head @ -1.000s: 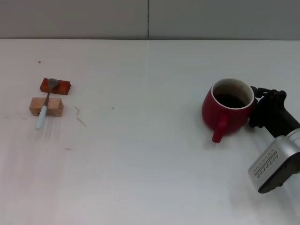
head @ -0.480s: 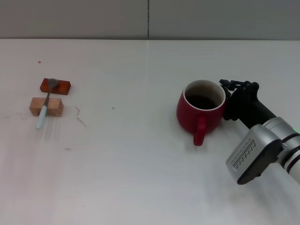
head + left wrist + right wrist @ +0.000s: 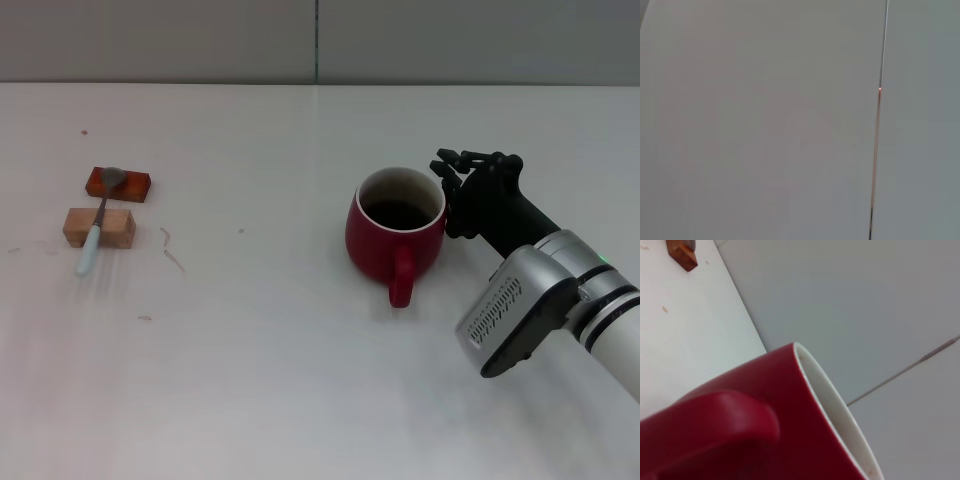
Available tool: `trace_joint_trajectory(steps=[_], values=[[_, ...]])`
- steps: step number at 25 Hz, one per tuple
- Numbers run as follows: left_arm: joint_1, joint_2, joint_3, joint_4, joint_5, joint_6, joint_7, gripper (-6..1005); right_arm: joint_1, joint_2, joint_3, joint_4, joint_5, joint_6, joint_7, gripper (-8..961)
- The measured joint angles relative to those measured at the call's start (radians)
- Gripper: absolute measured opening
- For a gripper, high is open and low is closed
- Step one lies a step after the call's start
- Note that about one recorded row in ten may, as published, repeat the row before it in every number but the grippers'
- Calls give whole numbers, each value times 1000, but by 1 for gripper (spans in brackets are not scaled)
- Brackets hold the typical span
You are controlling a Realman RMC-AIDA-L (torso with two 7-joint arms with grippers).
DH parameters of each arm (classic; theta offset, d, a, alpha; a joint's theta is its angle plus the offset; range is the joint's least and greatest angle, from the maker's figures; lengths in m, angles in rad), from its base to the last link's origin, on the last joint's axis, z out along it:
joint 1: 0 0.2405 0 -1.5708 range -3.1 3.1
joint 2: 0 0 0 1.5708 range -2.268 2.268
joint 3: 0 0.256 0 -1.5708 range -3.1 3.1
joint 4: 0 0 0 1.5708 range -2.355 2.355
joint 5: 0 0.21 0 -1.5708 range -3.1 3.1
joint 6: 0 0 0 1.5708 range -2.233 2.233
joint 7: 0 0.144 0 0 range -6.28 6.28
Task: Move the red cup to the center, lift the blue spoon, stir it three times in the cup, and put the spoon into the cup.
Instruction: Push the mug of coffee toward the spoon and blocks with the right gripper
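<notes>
The red cup [image 3: 378,248] stands upright on the white table right of the middle, its handle toward me and its inside dark. My right gripper [image 3: 458,192] is pressed against the cup's right side at rim height. The lower left of the right wrist view is filled by the cup's wall, handle and pale rim [image 3: 740,440]. Far left, the blue spoon [image 3: 94,233] lies across two small blocks, bowl on the far one and pale blue handle sticking out over the table. The left gripper is out of view.
A red-brown block [image 3: 132,185] and a tan wooden block [image 3: 118,228] hold up the spoon at the far left; the red-brown block [image 3: 682,252] also shows in the right wrist view. A grey wall runs behind the table. The left wrist view shows only that wall.
The red cup has slid left toward the middle of the table, with my right gripper staying against its right side. The spoon and blocks have not moved.
</notes>
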Motion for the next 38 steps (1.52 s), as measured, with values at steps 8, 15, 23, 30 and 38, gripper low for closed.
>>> trace_joint_trajectory(steps=[8, 15, 23, 30, 38], values=[[-2, 0, 0, 1, 0, -2, 1, 812, -41, 1, 3, -1, 6, -5, -5, 106], [-6, -3, 0, -1, 0, -4, 1, 809, -66, 2, 0, 23, 6, -10, -6, 106], [-2, -4, 0, -2, 0, 0, -8, 807, -72, 2, -6, 53, 3, -13, -7, 105], [2, -5, 0, -2, -1, 7, -9, 804, -55, 2, -7, 77, 1, -7, -4, 107], [6, -6, 0, -7, -5, 13, -9, 802, -19, 1, -10, 113, -1, 20, -1, 108]])
